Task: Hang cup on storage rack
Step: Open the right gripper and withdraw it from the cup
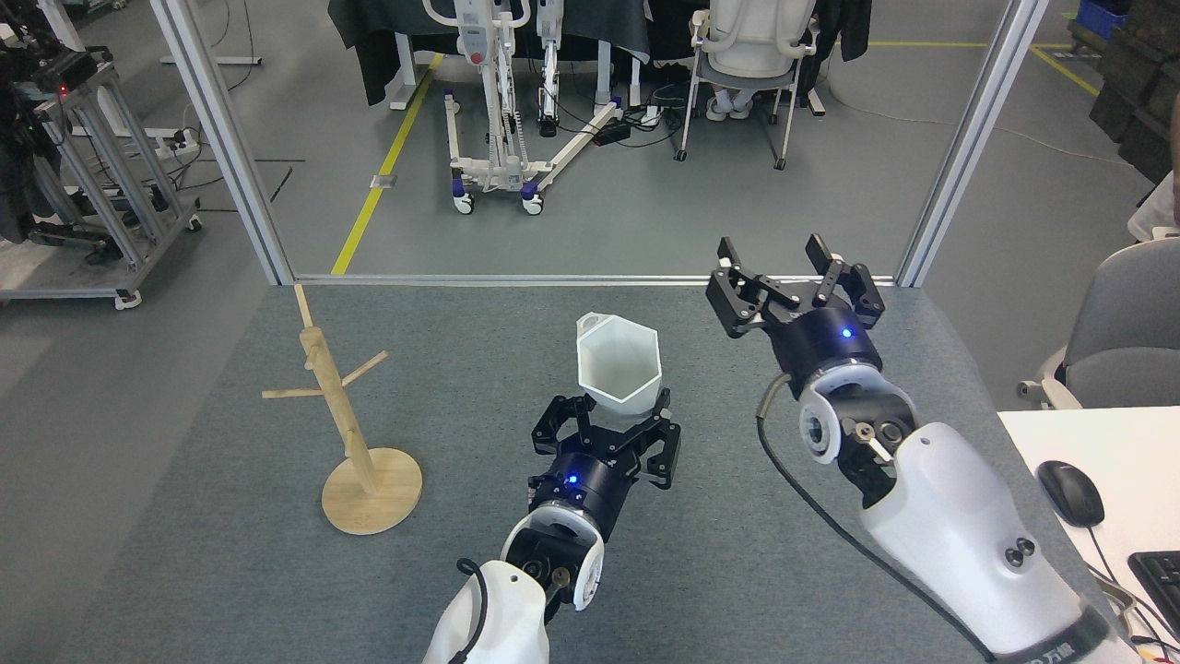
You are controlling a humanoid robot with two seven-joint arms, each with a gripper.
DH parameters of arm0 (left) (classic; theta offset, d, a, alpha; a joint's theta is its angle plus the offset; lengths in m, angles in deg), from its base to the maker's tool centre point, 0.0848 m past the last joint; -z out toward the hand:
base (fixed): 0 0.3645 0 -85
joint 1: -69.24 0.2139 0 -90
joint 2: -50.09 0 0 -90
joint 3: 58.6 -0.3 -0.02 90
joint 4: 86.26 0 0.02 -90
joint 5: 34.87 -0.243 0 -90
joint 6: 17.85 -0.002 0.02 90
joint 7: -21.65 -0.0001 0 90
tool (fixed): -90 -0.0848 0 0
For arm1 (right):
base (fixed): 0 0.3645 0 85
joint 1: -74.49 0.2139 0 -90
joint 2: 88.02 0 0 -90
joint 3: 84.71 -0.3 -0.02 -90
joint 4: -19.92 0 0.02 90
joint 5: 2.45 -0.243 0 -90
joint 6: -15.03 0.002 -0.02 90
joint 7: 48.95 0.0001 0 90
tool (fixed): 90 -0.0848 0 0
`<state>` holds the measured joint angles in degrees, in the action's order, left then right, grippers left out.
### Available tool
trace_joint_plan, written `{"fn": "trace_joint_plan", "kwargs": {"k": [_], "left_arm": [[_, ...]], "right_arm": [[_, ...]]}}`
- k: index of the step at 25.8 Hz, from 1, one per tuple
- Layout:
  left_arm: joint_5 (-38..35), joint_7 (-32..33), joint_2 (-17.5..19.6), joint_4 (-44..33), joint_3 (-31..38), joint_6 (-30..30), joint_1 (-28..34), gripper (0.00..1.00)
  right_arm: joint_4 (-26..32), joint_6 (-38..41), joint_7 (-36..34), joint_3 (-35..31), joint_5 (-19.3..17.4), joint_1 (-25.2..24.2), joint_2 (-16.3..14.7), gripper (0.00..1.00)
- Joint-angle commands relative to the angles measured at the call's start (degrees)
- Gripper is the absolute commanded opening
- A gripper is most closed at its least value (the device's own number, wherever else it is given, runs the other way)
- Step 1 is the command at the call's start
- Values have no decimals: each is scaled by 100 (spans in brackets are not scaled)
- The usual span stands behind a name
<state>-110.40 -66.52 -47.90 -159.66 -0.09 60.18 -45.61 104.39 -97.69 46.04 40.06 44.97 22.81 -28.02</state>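
The white faceted cup [618, 367] stands upright above the middle of the grey table, its hexagonal rim open toward me and its small handle at the upper left. My left gripper [613, 417] is shut on the cup's lower body from the near side. The wooden storage rack [355, 433] stands at the left on its round disc base, pole leaning slightly, with thin pegs sticking out; nothing hangs on it. My right gripper [774, 261] is raised near the table's far edge, to the right of the cup, open and holding nothing.
The grey table [461, 572] ends at a metal frame rail [590, 278] at the back. A white desk [1106, 480] with a mouse [1069, 492] and keyboard sits at the right. A grey chair [1125, 332] stands beyond it.
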Motion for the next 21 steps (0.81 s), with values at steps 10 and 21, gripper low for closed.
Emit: {"fn": "trace_joint_plan", "kwargs": {"k": [10, 21], "left_arm": [[-120, -60, 87, -271, 2, 802, 552, 8], [-691, -297, 1300, -1580, 64, 810, 1255, 7]], "right_arm": [[-2031, 1524, -1272, -1386, 548, -1310, -32, 99], [-2330, 2359, -1799, -2818, 1392, -2162, 310, 99]]}}
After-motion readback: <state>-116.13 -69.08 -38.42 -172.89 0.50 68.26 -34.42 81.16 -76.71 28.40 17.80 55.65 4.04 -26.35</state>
